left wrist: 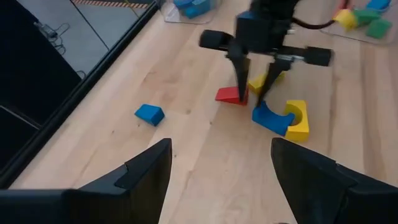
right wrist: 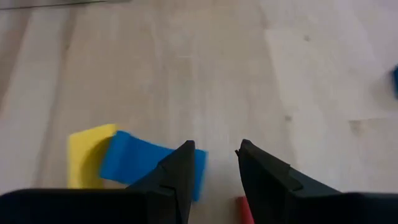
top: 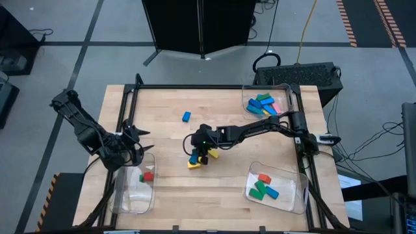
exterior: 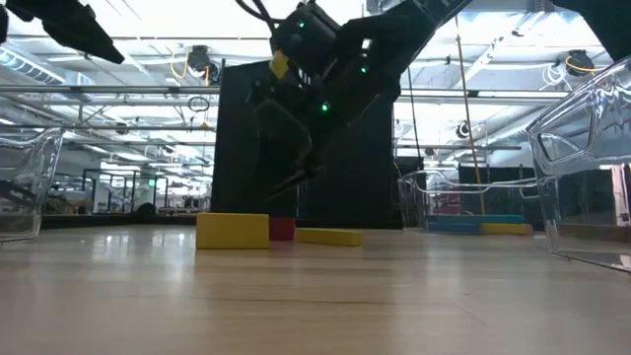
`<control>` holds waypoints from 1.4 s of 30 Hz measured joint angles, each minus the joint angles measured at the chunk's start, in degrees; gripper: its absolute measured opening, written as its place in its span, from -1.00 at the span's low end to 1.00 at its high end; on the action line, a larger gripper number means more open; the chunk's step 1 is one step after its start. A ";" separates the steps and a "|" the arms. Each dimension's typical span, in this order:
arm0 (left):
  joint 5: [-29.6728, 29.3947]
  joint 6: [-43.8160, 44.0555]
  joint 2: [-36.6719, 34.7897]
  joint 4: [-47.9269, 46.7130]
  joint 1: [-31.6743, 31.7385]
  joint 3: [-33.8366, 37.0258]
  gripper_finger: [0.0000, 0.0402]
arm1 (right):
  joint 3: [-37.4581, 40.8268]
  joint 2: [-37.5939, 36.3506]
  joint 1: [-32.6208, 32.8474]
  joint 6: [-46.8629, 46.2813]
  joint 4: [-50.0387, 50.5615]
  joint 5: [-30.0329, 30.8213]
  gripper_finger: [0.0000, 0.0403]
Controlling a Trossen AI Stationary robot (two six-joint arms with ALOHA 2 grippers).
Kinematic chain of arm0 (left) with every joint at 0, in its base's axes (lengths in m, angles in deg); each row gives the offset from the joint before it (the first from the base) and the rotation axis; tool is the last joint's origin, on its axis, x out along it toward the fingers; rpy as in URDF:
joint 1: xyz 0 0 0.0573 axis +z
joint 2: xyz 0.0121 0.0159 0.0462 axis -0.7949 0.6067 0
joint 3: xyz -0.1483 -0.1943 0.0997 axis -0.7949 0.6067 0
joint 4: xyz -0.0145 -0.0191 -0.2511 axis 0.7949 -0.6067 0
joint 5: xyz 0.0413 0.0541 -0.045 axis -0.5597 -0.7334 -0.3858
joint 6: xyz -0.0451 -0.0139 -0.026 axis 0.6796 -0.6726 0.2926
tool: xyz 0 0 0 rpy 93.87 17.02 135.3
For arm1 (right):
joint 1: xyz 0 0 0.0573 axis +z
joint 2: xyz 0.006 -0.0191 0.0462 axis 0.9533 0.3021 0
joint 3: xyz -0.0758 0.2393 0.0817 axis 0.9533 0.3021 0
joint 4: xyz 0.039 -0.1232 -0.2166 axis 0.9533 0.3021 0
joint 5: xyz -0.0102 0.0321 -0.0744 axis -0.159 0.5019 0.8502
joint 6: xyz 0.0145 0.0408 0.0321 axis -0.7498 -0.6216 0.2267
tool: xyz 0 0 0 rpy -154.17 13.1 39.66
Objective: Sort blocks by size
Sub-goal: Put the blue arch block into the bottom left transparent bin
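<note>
In the middle of the table lies a cluster of blocks: a red block [left wrist: 229,95], a yellow block [left wrist: 265,81], a blue arch-shaped block [left wrist: 269,118] and a yellow arch-shaped block [left wrist: 299,119]. My right gripper [top: 203,148] hovers just above the cluster, slanting down. It is open by a narrow gap with nothing between its fingers [right wrist: 186,171]. In the low view its fingertips [exterior: 294,177] stand clear above the blocks. A single blue block [top: 186,116] lies farther back. My left gripper [top: 133,138] is wide open and raised over the far end of the left tray [top: 125,201].
The left tray holds a red block [top: 148,175] and a green one [top: 142,177]. A clear tray at the far right [top: 250,91] holds blue, green, yellow and pink blocks. Another at the near right [top: 296,195] holds red, green and blue blocks. A black frame runs round the table.
</note>
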 joint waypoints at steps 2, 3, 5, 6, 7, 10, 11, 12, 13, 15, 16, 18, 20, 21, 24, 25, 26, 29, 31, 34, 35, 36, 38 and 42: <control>-0.60 0.00 -0.02 0.00 0.60 0.00 0.36 | 0.00 0.08 0.22 -0.10 0.01 -0.25 -0.41; -0.82 0.02 -0.02 -0.02 0.95 0.00 0.36 | 0.00 0.20 0.35 -0.14 0.16 -0.35 -0.41; -1.22 0.04 -0.02 0.04 1.70 0.00 0.36 | -0.01 0.87 0.54 -0.44 -0.22 -0.31 -0.41; -1.25 0.04 -0.01 0.15 2.15 0.00 0.36 | 0.00 1.06 0.58 -0.45 0.01 -0.29 -0.41; -1.27 0.16 -0.01 0.43 2.63 0.00 0.36 | 0.00 1.24 0.57 -0.47 0.37 -0.29 -0.41; -1.47 2.46 0.03 0.91 3.88 0.00 0.36 | 0.00 1.64 0.53 -0.54 -0.08 -0.32 -0.41; -1.40 3.07 0.12 0.87 4.19 0.00 0.36 | 0.00 1.64 0.53 -0.60 0.27 -0.34 -0.41; -1.10 3.10 0.20 0.87 4.43 0.00 0.36 | 0.00 1.65 0.53 -0.71 0.34 -0.31 -0.41; -0.20 2.96 0.30 0.85 4.67 0.00 0.36 | 0.00 1.66 0.53 -0.73 0.42 -0.29 -0.41; 2.49 1.54 0.40 0.86 4.98 0.00 0.36 | 0.00 1.66 0.55 -0.90 1.18 -0.28 -0.41; 4.68 -0.03 0.38 0.86 5.08 0.00 0.36 | 0.00 1.66 0.57 -1.29 1.60 -0.28 -0.42; 13.06 -5.88 0.37 0.84 5.15 0.00 0.36 | 0.00 1.66 0.58 -2.07 2.67 -0.19 -0.45; 22.70 -10.95 0.39 0.85 4.76 0.00 0.36 | 0.00 1.66 0.54 -2.56 3.59 0.00 -0.49; 25.31 -11.65 0.37 0.95 4.34 0.00 0.36 | 0.00 1.66 0.53 -2.81 3.83 0.15 -0.52; 27.77 -11.08 0.29 2.45 3.87 0.00 0.36 | 0.00 1.66 0.53 -3.83 3.85 0.47 -0.60; 29.01 -10.54 0.43 2.52 3.73 0.00 0.36 | 0.00 1.66 0.55 -3.95 3.84 0.47 -0.62; 30.58 -10.20 0.58 2.35 3.58 0.00 0.36 | 0.00 1.66 0.57 -3.97 3.92 0.47 -0.65; 31.81 -9.29 0.76 3.65 2.85 0.78 0.36 | 0.00 1.66 0.70 -4.79 4.28 0.53 -0.72; 31.98 -9.40 0.93 5.84 2.41 2.39 0.36 | -0.02 1.66 0.80 -5.30 4.28 0.53 -0.75; 34.23 -10.39 1.40 10.88 1.66 5.11 0.36 | -0.02 1.66 0.92 -5.40 4.28 0.51 -0.78; 35.06 -10.72 1.42 13.06 1.25 6.19 0.36 | -0.02 1.66 0.92 -5.41 4.26 0.49 -0.78; 35.67 -10.96 1.42 15.02 0.93 7.09 0.36 | -0.02 1.66 0.92 -5.46 4.28 0.51 -0.78; 35.89 -11.59 1.44 17.47 0.55 8.31 0.36 | -0.02 1.66 0.92 -5.47 4.28 0.49 -0.78; 35.92 -11.89 1.47 20.41 0.20 9.69 0.36 | -0.02 1.66 0.92 -5.46 4.28 0.49 -0.78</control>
